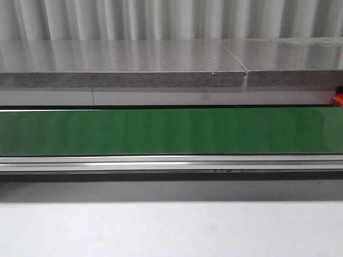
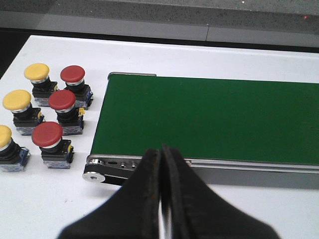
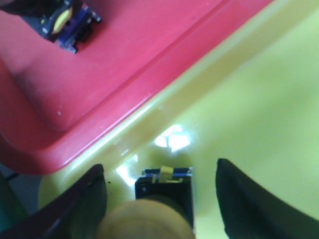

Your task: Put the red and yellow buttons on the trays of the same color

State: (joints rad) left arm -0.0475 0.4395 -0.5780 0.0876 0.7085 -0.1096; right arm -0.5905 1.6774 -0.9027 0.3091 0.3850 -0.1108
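Behind the white surface (image 1: 171,230) runs a grey stone ledge, and across our front view lies the green conveyor belt (image 1: 171,131), bare of buttons.

Our right gripper (image 3: 159,199) has its fingers spread wide over the yellow tray (image 3: 249,109), with a yellow button (image 3: 149,219) standing between them, its black-and-blue base toward twelve o'clock in the wrist view; we judge it just released there. The red tray (image 3: 124,64) lies beside, edges touching or overlapping, holding another button base (image 3: 70,25).

Our left gripper (image 2: 162,164) has its fingers pressed together, empty. Three red buttons (image 2: 62,99) and three yellow buttons (image 2: 17,100) stand upright at roughly ten o'clock from it, beside the belt's end, so the left arm is nearer them.
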